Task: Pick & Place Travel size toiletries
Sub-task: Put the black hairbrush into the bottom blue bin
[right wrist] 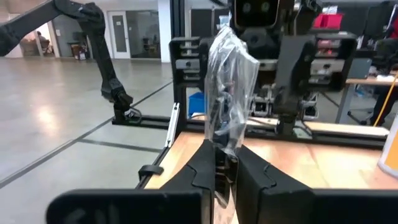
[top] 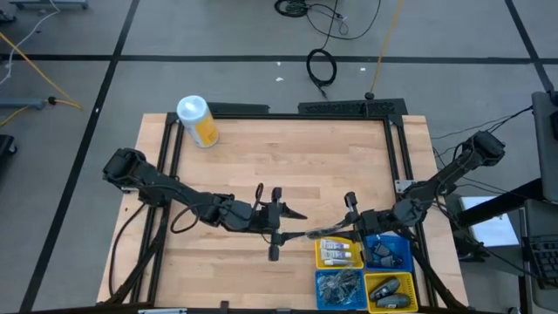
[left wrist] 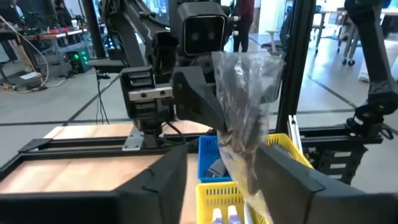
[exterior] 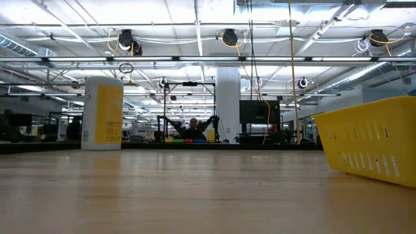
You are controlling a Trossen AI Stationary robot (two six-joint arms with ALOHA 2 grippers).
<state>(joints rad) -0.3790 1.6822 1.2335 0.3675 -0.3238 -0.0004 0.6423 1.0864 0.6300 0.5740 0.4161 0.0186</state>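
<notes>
Looking at the bins [top: 364, 269] near the table's front right corner, most of the sorting seems done already: white tubes [top: 338, 253] sit in the yellow compartment on the side toward the table's middle, dark stuff fills the blue one beside it, and the two compartments nearer the table's front edge hold clear packets and dark bottles. I can't count pieces.

What's left, as far as I can judge, is the clear plastic packet [right wrist: 229, 93] up in the air just off the bins' inner side, between the two arms. The right gripper [right wrist: 225, 163] is clamped on one end of it, fingers pressed together with the plastic pinched between. The left gripper [left wrist: 217, 186] sits at the other end with its fingers apart and not squeezing, so it looks like a handoff.

Orientation: the packet's long axis runs roughly level in the high view, from the bins toward the table's middle, one end pointing at each gripper. Contents look dark, but I can't tell what they are.

The yellow canister [top: 198, 120] lies well away from the bins, at the far left corner.
</notes>
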